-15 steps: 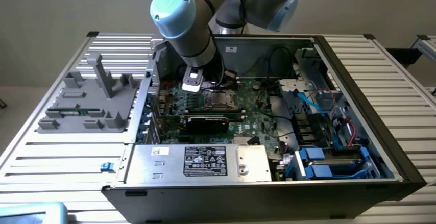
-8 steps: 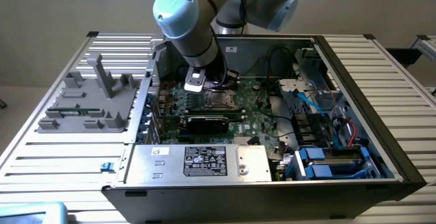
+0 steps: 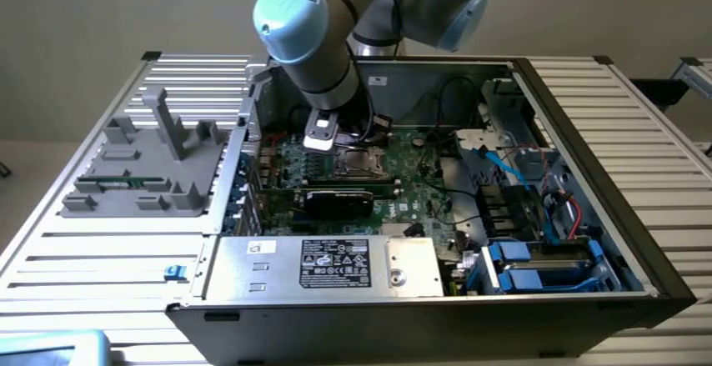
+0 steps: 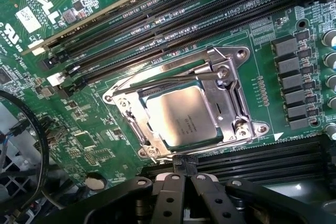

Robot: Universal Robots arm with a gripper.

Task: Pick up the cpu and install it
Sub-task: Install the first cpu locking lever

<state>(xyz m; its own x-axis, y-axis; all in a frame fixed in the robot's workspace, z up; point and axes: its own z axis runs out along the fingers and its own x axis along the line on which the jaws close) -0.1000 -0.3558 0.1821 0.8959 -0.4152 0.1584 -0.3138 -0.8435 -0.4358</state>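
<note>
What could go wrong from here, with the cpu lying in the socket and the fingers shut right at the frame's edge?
1. The shut fingers sit at the edge of the socket frame; a sideways move could scrape it or nudge the cpu askew.
2. I cannot tell whether the lever is latched, so the cpu may be loose.
3. Memory slots run close by the fingers and could be clipped.
</note>
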